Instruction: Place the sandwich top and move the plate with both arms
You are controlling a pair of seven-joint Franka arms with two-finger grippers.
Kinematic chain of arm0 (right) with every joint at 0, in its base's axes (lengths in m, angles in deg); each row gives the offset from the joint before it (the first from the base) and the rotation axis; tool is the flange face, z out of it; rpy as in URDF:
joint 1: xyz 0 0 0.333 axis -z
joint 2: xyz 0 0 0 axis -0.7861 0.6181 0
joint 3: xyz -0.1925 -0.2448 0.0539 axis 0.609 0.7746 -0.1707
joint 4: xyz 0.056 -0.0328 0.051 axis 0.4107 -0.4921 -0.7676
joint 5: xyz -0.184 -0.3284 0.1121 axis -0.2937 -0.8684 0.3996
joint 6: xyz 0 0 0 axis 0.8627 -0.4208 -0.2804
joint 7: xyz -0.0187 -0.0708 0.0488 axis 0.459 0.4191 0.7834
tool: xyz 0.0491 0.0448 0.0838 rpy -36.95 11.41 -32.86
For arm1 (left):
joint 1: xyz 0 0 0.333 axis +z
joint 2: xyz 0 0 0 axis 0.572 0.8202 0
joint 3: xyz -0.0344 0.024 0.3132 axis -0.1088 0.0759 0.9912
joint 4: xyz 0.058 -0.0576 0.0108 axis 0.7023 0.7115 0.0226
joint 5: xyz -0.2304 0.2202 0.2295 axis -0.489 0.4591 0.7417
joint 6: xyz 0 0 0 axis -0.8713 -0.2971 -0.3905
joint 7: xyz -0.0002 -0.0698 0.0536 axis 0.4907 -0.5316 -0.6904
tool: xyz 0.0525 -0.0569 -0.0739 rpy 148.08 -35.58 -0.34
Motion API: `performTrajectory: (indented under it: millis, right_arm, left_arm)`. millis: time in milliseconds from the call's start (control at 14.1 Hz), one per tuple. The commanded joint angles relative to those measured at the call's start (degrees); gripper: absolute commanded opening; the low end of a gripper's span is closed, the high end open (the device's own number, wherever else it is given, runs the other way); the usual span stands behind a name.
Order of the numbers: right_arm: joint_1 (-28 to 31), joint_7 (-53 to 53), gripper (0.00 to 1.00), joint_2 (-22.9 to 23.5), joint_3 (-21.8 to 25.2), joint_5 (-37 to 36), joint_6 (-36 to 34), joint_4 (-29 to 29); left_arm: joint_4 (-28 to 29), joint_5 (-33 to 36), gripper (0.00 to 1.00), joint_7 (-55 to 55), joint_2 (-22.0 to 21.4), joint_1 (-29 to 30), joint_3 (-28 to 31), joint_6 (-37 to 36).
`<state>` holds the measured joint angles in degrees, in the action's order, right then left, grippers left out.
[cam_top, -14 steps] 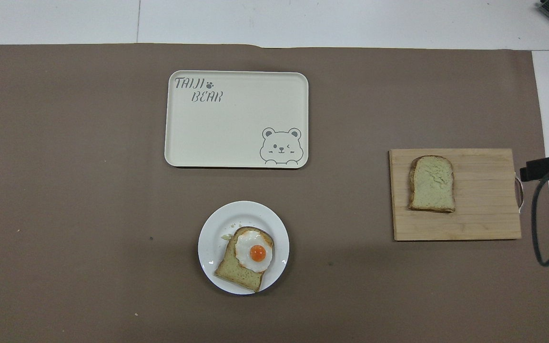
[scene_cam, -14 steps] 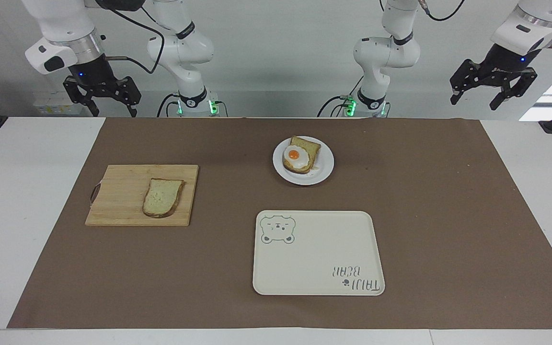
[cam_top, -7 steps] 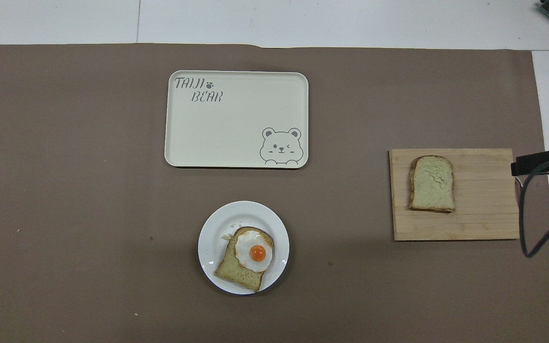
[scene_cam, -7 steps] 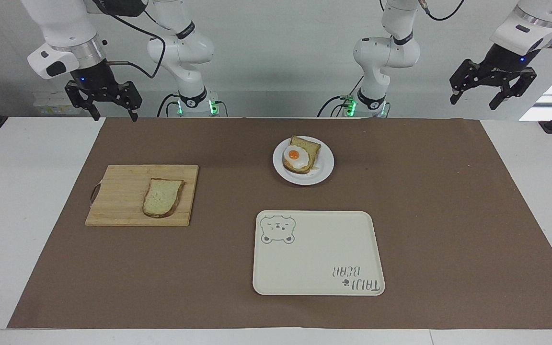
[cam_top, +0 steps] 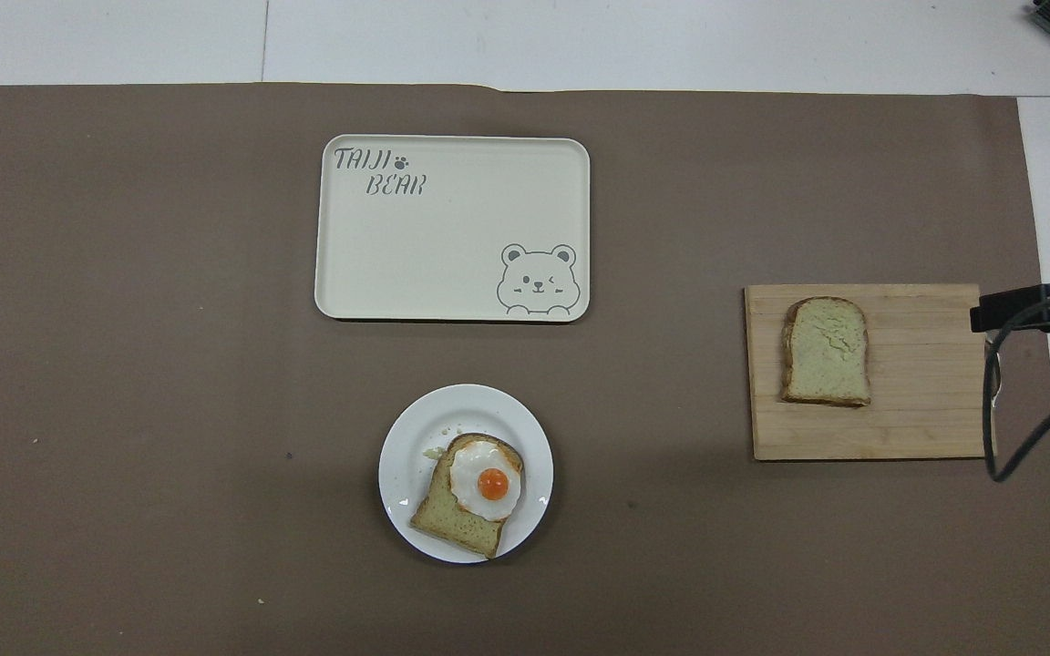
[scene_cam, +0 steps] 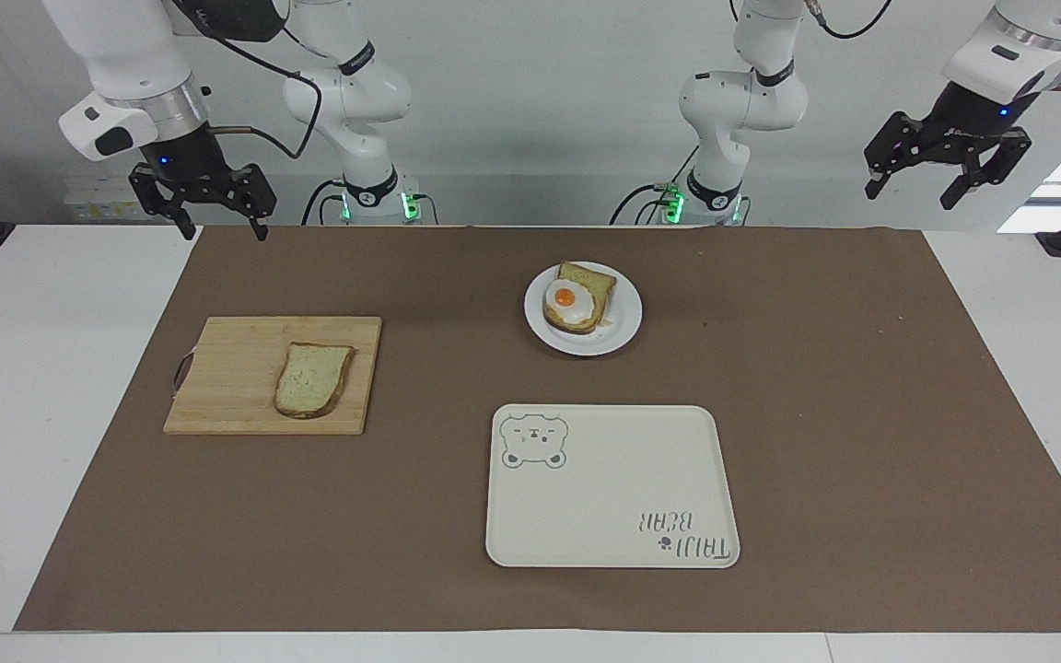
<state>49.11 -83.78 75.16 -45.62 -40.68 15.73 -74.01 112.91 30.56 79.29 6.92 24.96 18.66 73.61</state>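
The sandwich top (scene_cam: pixel 312 379), a plain pale slice with brown crust, lies flat on a wooden cutting board (scene_cam: pixel 236 368) toward the right arm's end of the table; it also shows in the overhead view (cam_top: pixel 824 351). The small white plate (scene_cam: pixel 624 327) holds a bread slice with a fried egg (scene_cam: pixel 577 299) and sits nearer to the robots than the tray; the plate also shows in the overhead view (cam_top: pixel 406 437). My right gripper (scene_cam: pixel 223 230) is open and empty, up in the air over the mat's edge near the board. My left gripper (scene_cam: pixel 913 189) is open and empty, held high at the left arm's end.
A cream rectangular tray (scene_cam: pixel 613 488) with a bear drawing lies farther from the robots than the plate; it also shows in the overhead view (cam_top: pixel 452 246). A brown mat (scene_cam: pixel 862 414) covers the table. The board (cam_top: pixel 917 419) has a metal handle at its outer end, under the right arm's cable.
My right gripper has come down and shifted a little toward the cutting board. My left gripper has stayed still. The bread, plate and tray have not moved.
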Motion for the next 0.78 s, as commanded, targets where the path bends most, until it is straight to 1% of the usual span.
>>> performTrajectory:
  millis: [0, 142, 283, 425, 567, 709]
  right_arm:
    - [0.6, 0.5, 1.0, 0.2, -0.2, 1.0, 5.9, -3.5]
    - [1.2, -0.3, 1.0, 2.7, -0.2, 1.6, 11.0, -5.9]
    - [2.9, -0.4, 1.0, 6.0, -0.1, 4.5, 13.9, -7.2]
    - [4.3, -3.4, 1.0, 9.7, -0.1, 5.1, 16.4, -7.2]
    - [5.5, -9.2, 1.0, 12.6, -0.1, 5.1, 19.4, -7.2]
    - [6.1, -10.1, 1.0, 14.6, -0.2, 5.1, 22.7, -7.3]
  left_arm:
    - [1.6, 0.4, 1.0, -0.8, -1.4, -0.4, -0.8, -0.4]
    - [1.6, 0.4, 1.0, -0.8, -1.4, -0.4, -0.8, -1.3]
    - [1.6, 0.4, 1.0, -0.7, -1.4, -0.2, -0.8, -1.5]
    - [1.6, 0.4, 1.0, -0.3, -1.4, 0.3, -0.8, -1.5]
    - [1.6, 0.4, 1.0, -0.2, -1.4, 0.4, -0.7, -1.5]
    - [1.6, 0.4, 1.0, -0.2, -1.4, 0.4, -0.7, -1.5]
